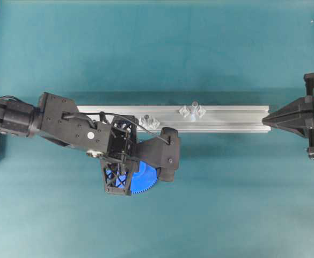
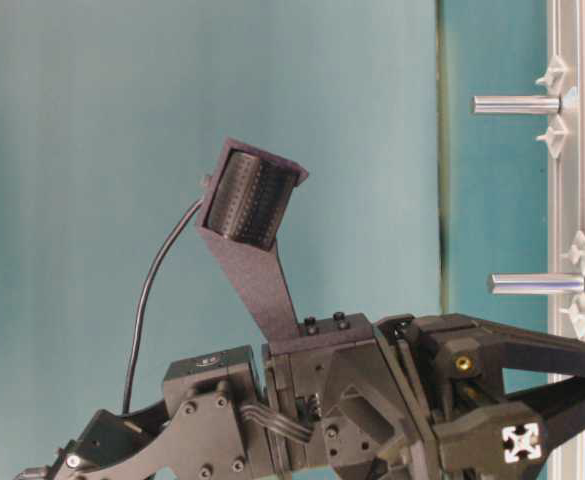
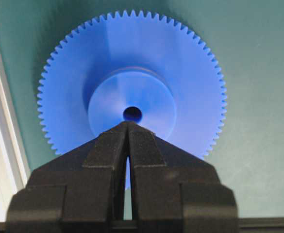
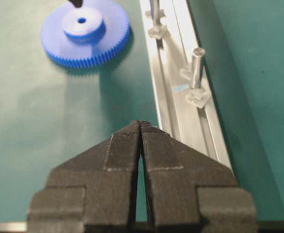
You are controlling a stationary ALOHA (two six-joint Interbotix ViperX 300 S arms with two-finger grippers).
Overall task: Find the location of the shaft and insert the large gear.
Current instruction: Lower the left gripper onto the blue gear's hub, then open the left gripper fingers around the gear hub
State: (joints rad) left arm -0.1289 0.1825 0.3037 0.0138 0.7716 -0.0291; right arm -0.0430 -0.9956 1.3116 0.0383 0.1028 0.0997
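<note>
Large gear is lying flat on the teal tabletop, hub up, just beside the aluminium rail. Left claw is hovering over the hub's near edge, tips pressed together, gripping nothing. Two pegs are standing on the rail; the shaft is well apart from the gear. Right claw is sitting clenched, empty, at the rail's end.

Large gear flat on table, beside rail; shaft upright on rail.
</note>
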